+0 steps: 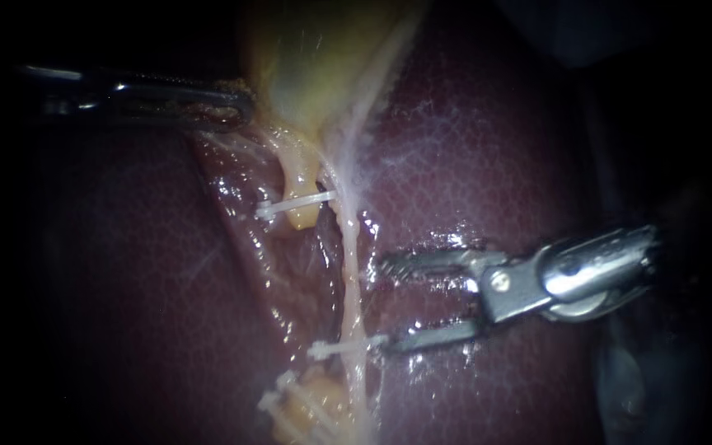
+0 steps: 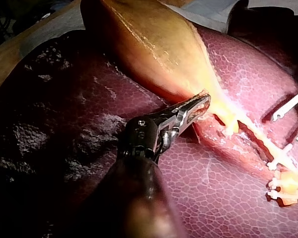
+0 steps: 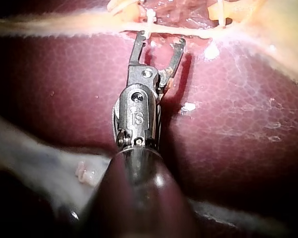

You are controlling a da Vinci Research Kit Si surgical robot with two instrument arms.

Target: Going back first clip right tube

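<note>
Withdrawal step: right tool (image 1: 385, 305), centre right, jaws open; clip (image 1: 344, 348) sits on right tube (image 1: 349, 272). Next: pull clear w/o snagging. Left tool (image 1: 236, 103) grips gallbladder (image 1: 315, 58).

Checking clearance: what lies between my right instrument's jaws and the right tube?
Endoscope view: only bare wet liver between right instrument and right tube; the clip points toward the lower jaw.

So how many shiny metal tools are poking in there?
2. The left instrument comes in from the left and holds the gallbladder; the right instrument comes in from the right, beside a clipped tube. None seems hidden.
</note>
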